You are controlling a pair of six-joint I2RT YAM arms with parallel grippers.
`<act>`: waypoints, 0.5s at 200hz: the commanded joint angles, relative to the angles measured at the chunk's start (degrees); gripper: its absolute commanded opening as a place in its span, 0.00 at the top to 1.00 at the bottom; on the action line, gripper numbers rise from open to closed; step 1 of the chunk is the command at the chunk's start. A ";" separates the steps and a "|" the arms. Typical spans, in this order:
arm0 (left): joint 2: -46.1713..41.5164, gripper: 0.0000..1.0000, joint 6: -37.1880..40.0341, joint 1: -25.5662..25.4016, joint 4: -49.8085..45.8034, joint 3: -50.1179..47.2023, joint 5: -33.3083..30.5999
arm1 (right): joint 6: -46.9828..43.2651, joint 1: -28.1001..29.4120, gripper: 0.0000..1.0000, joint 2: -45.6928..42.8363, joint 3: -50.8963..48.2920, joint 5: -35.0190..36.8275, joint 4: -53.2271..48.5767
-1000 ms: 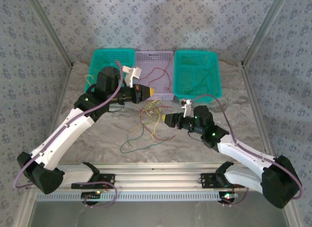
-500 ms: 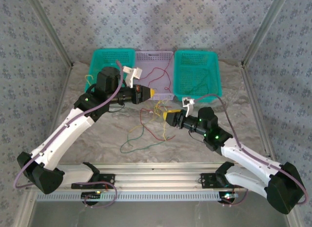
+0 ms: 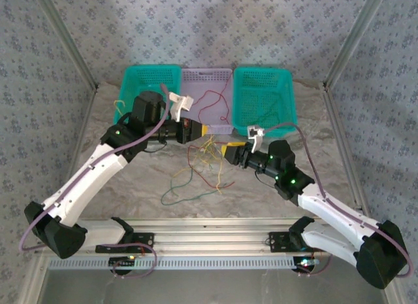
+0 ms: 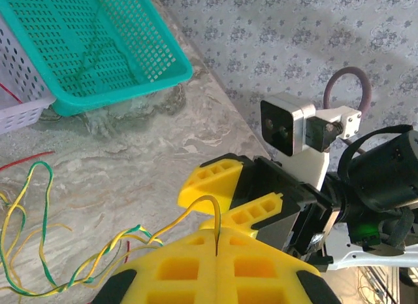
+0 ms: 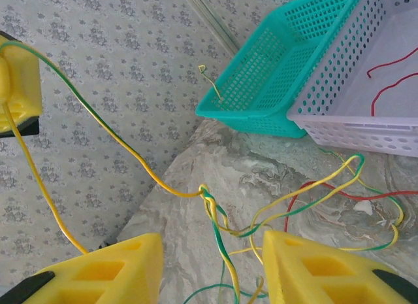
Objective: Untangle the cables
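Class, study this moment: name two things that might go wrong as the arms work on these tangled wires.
The left end effector is shut on a thin yellow-and-green wire that looks slack; pulling on it may tighten the twisted knot rather than free it.
The right end effector stands open around several strands; closing may pinch more than one, dragging the thin red wire along.

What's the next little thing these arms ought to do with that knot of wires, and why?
Probably close the right gripper on the twisted yellow-green cables running between its open jaws. The left gripper is shut on one strand, so both arms could then pull apart and loosen the twist.
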 commanded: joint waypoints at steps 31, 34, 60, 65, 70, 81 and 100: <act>0.23 1.00 2.98 -0.63 -1.34 1.53 2.29 | 2.68 -0.93 0.57 1.93 0.50 -2.78 4.14; 0.27 1.00 2.98 -0.72 -1.30 1.60 2.37 | 2.69 -0.78 0.57 2.43 0.59 -3.10 4.34; 0.37 1.00 3.16 -1.00 -1.20 1.93 2.44 | 2.38 0.59 0.57 5.55 1.01 -4.03 5.36; 0.37 1.00 3.16 -1.07 -1.25 1.96 2.40 | 2.42 0.76 0.58 6.04 0.97 -4.24 5.71; 0.37 1.00 3.16 -1.12 -1.31 1.98 2.42 | 2.41 0.89 0.58 6.47 0.97 -4.39 5.86; 0.28 1.00 3.15 -1.21 -1.34 2.02 2.40 | 2.34 1.25 0.58 7.11 0.97 -4.64 6.39; 0.17 1.00 3.25 -1.30 -1.34 2.09 2.35 | 2.27 1.82 0.59 8.45 1.06 -4.92 6.98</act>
